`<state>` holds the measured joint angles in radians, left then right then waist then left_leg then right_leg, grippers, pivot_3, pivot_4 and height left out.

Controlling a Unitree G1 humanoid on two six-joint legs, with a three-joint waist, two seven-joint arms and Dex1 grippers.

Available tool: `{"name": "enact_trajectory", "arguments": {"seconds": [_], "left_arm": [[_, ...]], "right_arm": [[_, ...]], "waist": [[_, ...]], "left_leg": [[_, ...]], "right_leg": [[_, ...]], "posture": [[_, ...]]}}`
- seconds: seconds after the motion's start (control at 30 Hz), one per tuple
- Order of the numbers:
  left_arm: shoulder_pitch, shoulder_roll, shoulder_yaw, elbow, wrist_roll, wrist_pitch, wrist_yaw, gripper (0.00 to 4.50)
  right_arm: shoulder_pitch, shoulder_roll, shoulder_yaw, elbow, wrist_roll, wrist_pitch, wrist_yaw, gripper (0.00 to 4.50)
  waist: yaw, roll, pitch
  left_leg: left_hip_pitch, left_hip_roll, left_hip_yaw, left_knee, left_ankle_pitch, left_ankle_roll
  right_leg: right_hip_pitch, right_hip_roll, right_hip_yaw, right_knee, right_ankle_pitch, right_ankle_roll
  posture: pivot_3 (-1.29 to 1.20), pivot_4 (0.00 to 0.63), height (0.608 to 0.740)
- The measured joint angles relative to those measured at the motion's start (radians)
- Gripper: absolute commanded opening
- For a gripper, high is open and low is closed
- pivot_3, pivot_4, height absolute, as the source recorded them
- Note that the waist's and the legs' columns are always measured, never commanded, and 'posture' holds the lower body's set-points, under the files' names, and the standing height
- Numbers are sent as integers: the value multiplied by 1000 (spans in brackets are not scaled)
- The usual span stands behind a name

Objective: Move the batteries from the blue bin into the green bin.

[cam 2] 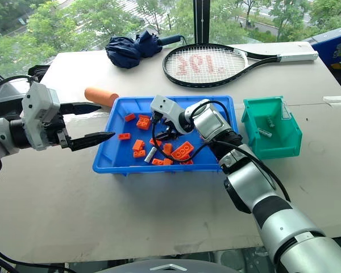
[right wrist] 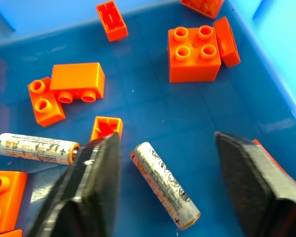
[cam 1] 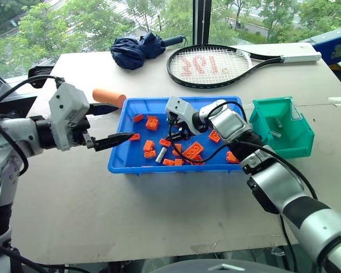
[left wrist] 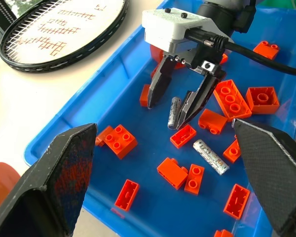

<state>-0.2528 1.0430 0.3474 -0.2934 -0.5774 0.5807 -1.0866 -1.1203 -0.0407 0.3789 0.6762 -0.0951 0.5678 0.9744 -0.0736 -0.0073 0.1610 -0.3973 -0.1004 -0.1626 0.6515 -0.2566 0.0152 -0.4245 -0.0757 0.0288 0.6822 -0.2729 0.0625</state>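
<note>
Here the left gripper (cam 1: 125, 136) hangs over the pale surface (cam 1: 131, 216) just off the blue bin's (cam 2: 105, 166) near-left side, its jaws spread wide with nothing between them. Inside the blue bin, orange toy bricks (right wrist: 194, 46) lie scattered across the floor, and the right gripper (left wrist: 180, 101) reaches down among them from the right side. Its jaws stand apart around one battery (right wrist: 165, 185): the right wrist view shows that battery lying between the two fingers (right wrist: 96, 182) with a gap on either side, while in the left wrist view it seems to lean against one finger, so whether it touches is hard to settle. It is not gripped. A second battery (right wrist: 37, 148) lies just beside, partly behind one finger, resting on the bin floor near the front wall.

To the right of the blue bin, close to it but apart, stands the green bin (cam 1: 298, 142), with two batteries (cam 2: 264, 132) already lying inside.

Farther back, an orange cylinder (cam 1: 108, 96) lies on the surface by the blue bin's far-left corner. Beyond that, a tennis racket (cam 1: 210, 65) rests flat with its handle pointing right, and a folded dark-blue umbrella (cam 1: 136, 50) lies to its left near the far edge.
</note>
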Motion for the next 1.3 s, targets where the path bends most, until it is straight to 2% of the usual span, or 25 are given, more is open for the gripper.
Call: {"name": "enact_trajectory", "arguments": {"seconds": [0.47, 0.83, 0.93, 0.97, 1.0, 1.07, 1.1, 1.13, 1.3], "left_arm": [[25, 29, -4, -16, -15, 36, -43, 4500], [52, 56, -3, -24, -10, 47, -42, 4500], [60, 56, -3, -28, -10, 47, -41, 4500], [60, 56, -2, -29, -10, 47, -40, 4500], [60, 56, -2, -31, -10, 47, -40, 4500], [61, 56, 0, -32, -10, 47, -39, 4500], [61, 56, 0, -32, -10, 47, -39, 4500], [62, 56, 2, -33, -10, 47, -38, 4500], [64, 56, 2, -40, -12, 47, -37, 4500]], "right_arm": [[43, -93, 10, -87, 3, 37, 40, 3363], [58, -76, 82, -45, -23, -110, 57, 3363], [58, -73, 92, -23, -29, -129, 64, 2749], [56, -70, 92, -15, -31, -136, 65, 2385], [51, -68, 92, -5, -32, -137, 64, 1858], [41, -61, 88, 15, -32, -138, 63, 1159], [38, -58, 85, 24, -32, -138, 63, 509], [34, -55, 83, 31, -32, -141, 64, 75], [31, -57, 74, 39, -32, -142, 66, 29]], "waist": [[0, 0, 0], [1, 0, 0], [1, 0, 0], [1, 0, 0], [1, 0, 0], [1, 0, 0], [1, 0, 0], [1, 0, 0], [2, 0, 0]], "left_leg": [[0, 0, 1, 0, 0, 0], [0, 0, 1, 0, 0, 0], [0, 0, 1, 0, 0, 0], [0, 0, 1, 0, 0, 0], [0, 0, 1, 0, 0, 0], [0, 0, 1, 0, 0, 0], [0, 0, 1, 0, 0, 0], [0, 0, 1, 0, 0, 0], [0, 0, 1, 0, 0, 0]], "right_leg": [[0, 0, 0, 0, 0, 0], [0, 0, 0, 0, 0, 0], [0, 0, 0, 0, 0, 0], [0, 0, 0, 0, 0, 0], [0, 0, 0, 0, 0, 0], [0, 0, 0, 0, 0, 0], [0, 0, 0, 0, 0, 0], [0, 0, 0, 0, 0, 0], [0, 0, 0, 0, 0, 0]], "posture": [[0, 150, 740], [0, 150, 740], [0, 150, 740], [0, 150, 740], [0, 150, 740], [0, 150, 740], [0, 150, 740], [0, 150, 740], [0, 150, 740]]}}
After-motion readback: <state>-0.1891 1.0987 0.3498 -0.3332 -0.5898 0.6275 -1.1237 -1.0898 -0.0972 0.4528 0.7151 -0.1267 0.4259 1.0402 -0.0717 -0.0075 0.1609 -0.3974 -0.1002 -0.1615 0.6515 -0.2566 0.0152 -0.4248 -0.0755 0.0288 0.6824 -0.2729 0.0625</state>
